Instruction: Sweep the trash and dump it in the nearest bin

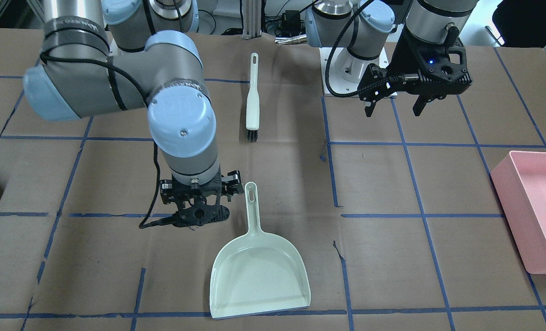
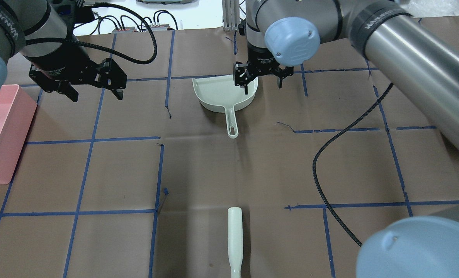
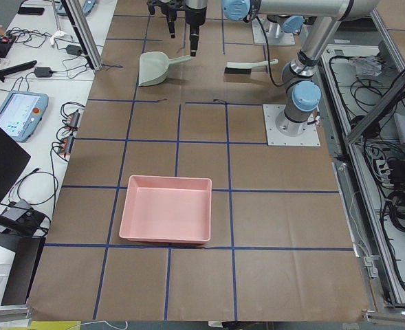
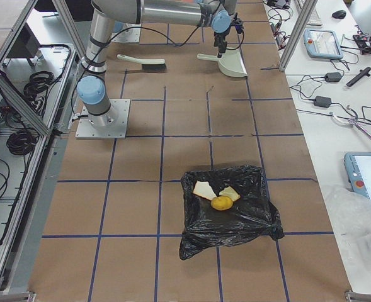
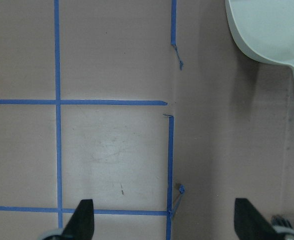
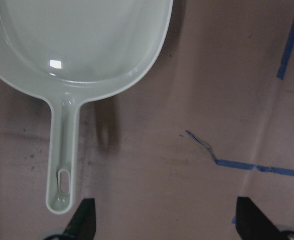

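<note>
Dustpan [image 1: 259, 276]: I judge it light and stiff; I'd pinch the handle [image 1: 251, 207].
Right gripper [image 2: 262, 83]: spread.
Left gripper [image 2: 95, 95]: spread.

The bench [image 3: 291, 227] lay under brown paper marked with a blue tape grid [image 3: 177, 143]. Beside it, a white side table [image 3: 16, 82] carried a tablet [image 3: 20, 113] and loose cables [image 3: 68, 130].

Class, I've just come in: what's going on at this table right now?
Nothing is being held. Both grippers are open: the right gripper hovers beside the empty dustpan, and the left gripper hangs over the table. The brush lies nearer the robot's base. The potato and two bread pieces already sit in the black-lined bin.
</note>
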Robot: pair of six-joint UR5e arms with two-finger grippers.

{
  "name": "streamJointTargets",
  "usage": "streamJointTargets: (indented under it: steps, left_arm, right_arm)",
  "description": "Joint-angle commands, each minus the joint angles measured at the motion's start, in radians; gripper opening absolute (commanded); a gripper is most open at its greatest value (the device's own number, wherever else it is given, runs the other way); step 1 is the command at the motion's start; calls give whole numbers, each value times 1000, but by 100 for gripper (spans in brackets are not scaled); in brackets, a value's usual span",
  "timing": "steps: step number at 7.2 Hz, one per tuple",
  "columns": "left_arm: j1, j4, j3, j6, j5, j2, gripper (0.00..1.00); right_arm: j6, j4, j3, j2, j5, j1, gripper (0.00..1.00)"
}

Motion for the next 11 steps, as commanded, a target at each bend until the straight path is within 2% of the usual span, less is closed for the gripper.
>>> streamJointTargets:
  steps: [1,4,7,11]
  left_arm:
    - [-1,0,0,-1,0,1,100]
    - [-1,0,0,-1,0,-1,100]
    - [-1,1,0,1,1,1,100]
    - [1,1,2,1,1,1,100]
  right_arm:
    - [-101,65,50,-122,-2,-55,100]
    - [-168,65,160,-292,2,-153,100]
    - [-166,65,298,-472,2,-166,100]
    - [-169,70,297,-509,16,-263,100]
